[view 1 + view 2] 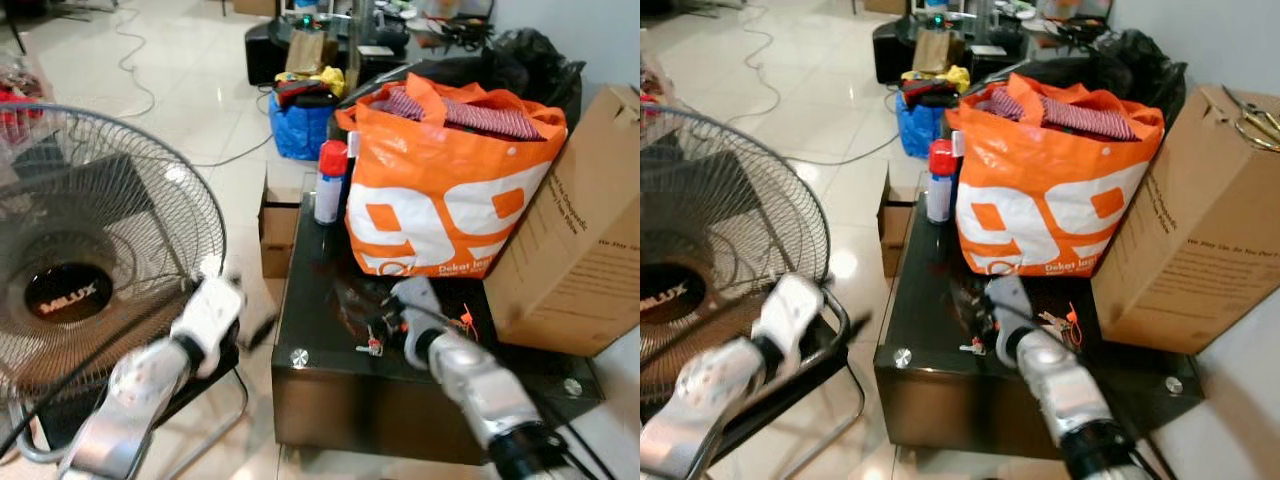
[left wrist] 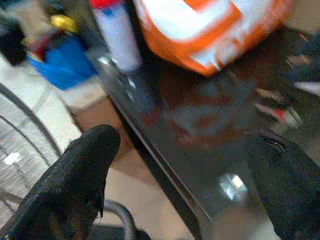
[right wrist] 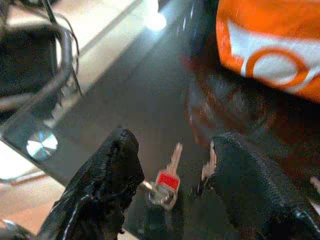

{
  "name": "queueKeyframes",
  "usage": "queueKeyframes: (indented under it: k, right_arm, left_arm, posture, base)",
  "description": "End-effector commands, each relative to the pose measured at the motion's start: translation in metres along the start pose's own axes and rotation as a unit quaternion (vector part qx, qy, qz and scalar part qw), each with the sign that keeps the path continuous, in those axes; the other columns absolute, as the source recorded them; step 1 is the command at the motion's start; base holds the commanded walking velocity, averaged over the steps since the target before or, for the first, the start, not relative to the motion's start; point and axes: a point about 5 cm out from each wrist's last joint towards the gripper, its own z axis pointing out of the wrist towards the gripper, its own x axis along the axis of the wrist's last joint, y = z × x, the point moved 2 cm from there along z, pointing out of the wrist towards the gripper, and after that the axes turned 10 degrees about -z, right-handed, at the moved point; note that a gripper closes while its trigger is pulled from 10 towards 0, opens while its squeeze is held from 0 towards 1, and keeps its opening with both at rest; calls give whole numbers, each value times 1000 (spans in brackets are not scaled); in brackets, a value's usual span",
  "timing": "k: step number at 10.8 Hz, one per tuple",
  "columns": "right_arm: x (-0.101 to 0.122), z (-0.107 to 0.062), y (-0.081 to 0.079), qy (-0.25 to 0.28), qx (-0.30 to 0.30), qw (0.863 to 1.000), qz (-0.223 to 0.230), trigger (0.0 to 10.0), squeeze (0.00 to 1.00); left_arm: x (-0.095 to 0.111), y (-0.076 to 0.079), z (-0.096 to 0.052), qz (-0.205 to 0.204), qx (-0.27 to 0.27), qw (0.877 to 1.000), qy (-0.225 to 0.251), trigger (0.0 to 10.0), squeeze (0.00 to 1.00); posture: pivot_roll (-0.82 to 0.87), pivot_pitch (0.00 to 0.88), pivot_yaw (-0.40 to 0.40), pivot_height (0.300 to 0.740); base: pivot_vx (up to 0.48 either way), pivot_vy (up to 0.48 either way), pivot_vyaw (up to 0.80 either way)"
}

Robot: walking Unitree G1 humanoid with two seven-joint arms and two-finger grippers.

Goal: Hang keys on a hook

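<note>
One small bunch of metal keys with a red plastic tag (image 3: 167,182) lies flat on the dark glossy glass tabletop (image 1: 310,330), near its front edge and just in front of the large orange-and-white plastic shopping bag (image 1: 450,190). The right gripper (image 3: 172,195) hovers directly over the keys with its two black fingers spread wide, one on either side of the bunch, not yet closed on it. The step in hand appears to be the pickup, the first stage of the task; no hook can be identified in these views. The next move calls for lowering and closing the fingers squarely on the tag or ring, since thin keys on smooth glass may slide. The left gripper (image 2: 185,185) is held open beside the tabletop's front corner, near the round black wire-guard fan (image 1: 90,250).
</note>
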Motion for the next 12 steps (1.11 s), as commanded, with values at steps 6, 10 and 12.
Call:
queueKeyframes:
  k: [6, 10, 12]
  right_arm:
    - [-9, 21, 7, -41, -43, 998, -22, 10000, 0]
    - [-22, 20, 1, -55, 13, 998, 30, 10000, 0]
    - [-28, 19, 2, -64, 6, 997, 40, 10000, 0]
  left_arm:
    - [-2, 12, -18, 14, -94, 995, -42, 10000, 0]
    - [1, 13, -15, 9, -102, 994, -42, 10000, 0]
    - [1, 14, -14, 8, -104, 994, -43, 10000, 0]
  posture:
    - [-15, 90, -53, 740]
    - [-23, 90, -50, 740]
    - [-21, 91, -51, 740]
  base:
    - [0, 0, 0]
    - [0, 0, 0]
    - [0, 0, 0]
